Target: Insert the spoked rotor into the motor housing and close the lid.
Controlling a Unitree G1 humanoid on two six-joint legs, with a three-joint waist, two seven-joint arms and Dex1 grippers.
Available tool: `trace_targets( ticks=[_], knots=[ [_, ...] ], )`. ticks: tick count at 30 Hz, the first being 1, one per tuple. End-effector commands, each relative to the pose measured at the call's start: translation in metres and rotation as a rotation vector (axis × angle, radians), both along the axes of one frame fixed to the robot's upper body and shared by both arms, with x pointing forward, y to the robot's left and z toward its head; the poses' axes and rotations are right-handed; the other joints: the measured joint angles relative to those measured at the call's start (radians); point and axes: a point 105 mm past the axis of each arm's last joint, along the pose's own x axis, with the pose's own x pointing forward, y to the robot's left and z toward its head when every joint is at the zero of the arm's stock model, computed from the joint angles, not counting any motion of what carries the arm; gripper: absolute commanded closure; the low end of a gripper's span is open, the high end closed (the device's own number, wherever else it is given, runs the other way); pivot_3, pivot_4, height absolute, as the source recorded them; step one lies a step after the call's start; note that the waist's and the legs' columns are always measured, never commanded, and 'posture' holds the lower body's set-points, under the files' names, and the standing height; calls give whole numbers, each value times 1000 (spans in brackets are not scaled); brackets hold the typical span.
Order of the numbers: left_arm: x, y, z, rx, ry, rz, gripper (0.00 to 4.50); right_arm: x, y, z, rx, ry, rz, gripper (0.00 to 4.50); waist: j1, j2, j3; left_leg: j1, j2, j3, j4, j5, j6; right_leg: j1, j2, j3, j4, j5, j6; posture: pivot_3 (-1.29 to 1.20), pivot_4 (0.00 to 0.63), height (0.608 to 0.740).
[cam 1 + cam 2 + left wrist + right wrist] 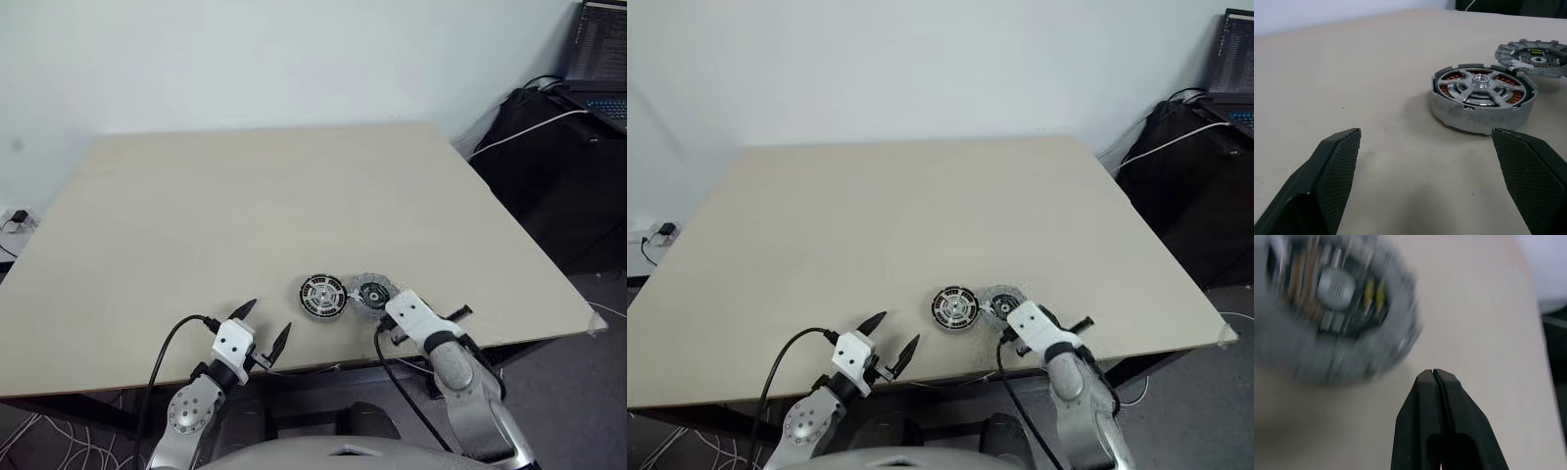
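The motor housing [1469, 116] sits on the pale table near its front edge. The spoked rotor [1480, 82] lies inside it, with copper windings showing between the silver spokes. Just to its right the lid [372, 292] lies flat on the table, dark greenish centre up. My left gripper [267, 318] hovers open over the front edge, left of the housing and apart from it, nothing between its fingers. In the right wrist view my right gripper [1434, 374] is shut and empty, its tips just short of the lid [1327, 308].
The table [245, 196] is bare beyond the two parts. Its front edge runs just under both hands. A dark stand with a laptop [602, 59] and white cables stands off the right side. A plug sits by the wall and wires [18, 217] lie on the floor at left.
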Motion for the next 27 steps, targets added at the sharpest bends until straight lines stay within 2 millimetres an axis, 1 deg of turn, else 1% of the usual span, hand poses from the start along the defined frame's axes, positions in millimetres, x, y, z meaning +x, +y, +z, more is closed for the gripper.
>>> trace_targets(
  ticks=[1,4,6,10,14,17,22,23,27],
  knots=[
    [6,-8,18,-8,-63,-43,175,-4,-7,-4,-9,-15,-45,4493,-1,0,0,0,0,0,0,0,0,0,0,0,0,0,0,0,0,740],
    [6,-9,21,-12,-64,-50,865,-7,-8,-12,34,-13,-69,4500,-6,1,0,0,0,-1,0,0,0,0,0,0,0,0,0,0,0,740],
    [6,-10,23,-14,-64,-53,1616,-5,-9,-16,74,-29,-81,4500,-7,1,0,0,0,-1,0,0,0,0,0,0,0,0,0,0,0,740],
    [6,-13,25,-18,-62,-61,2860,2,-10,-21,154,-93,-79,4500,-14,0,0,0,1,-2,-1,0,0,1,1,0,-1,0,0,0,0,740],
    [5,-14,26,-15,-59,-57,4174,7,-1,-20,229,-141,-48,4500,-21,0,0,0,1,-2,-1,0,0,1,1,1,-2,0,0,0,0,740],
    [6,-14,26,-12,-56,-48,4174,13,11,-14,292,-182,-6,4500,-22,1,0,1,2,-2,-2,0,0,0,1,2,-2,0,0,0,0,740],
    [7,-13,27,-12,-54,-35,4174,19,32,0,380,-236,83,4500,-19,5,2,3,3,-2,-3,0,0,0,1,2,-1,0,0,0,0,740],
    [7,-13,27,-13,-53,-33,4174,20,34,4,385,-249,98,4500,-17,5,2,4,2,-2,-4,0,0,0,1,2,-1,0,0,0,0,740],
    [7,-13,28,-15,-50,-27,4174,25,32,14,430,-279,109,4500,-12,5,2,5,-1,-2,-4,0,-1,1,1,2,-1,0,0,0,0,740]
  ],
)
